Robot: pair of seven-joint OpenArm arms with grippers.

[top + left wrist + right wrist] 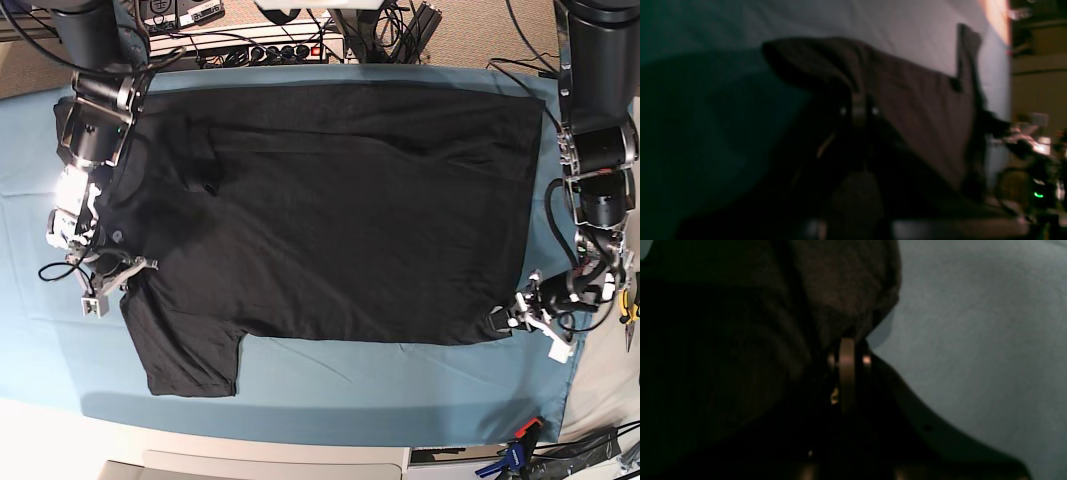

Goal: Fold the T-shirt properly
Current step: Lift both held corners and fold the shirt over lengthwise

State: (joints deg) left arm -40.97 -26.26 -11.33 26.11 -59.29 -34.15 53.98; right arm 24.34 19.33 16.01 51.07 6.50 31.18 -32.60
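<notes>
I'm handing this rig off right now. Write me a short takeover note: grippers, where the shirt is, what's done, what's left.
Left gripper: shut on the T-shirt, pinching its near hem corner.
Right gripper: shut on the T-shirt at the shoulder edge, just above the near sleeve.
T-shirt: spread flat across the teal table cloth, plain black side up, only the near sleeve out.
Done: both near-edge grips are taken; the fabric looks lifted at each pinch in the wrist views.
Left: only the far side is folded in so far. Probably carry the near edge over toward the far edge, then finish the folds.
</notes>
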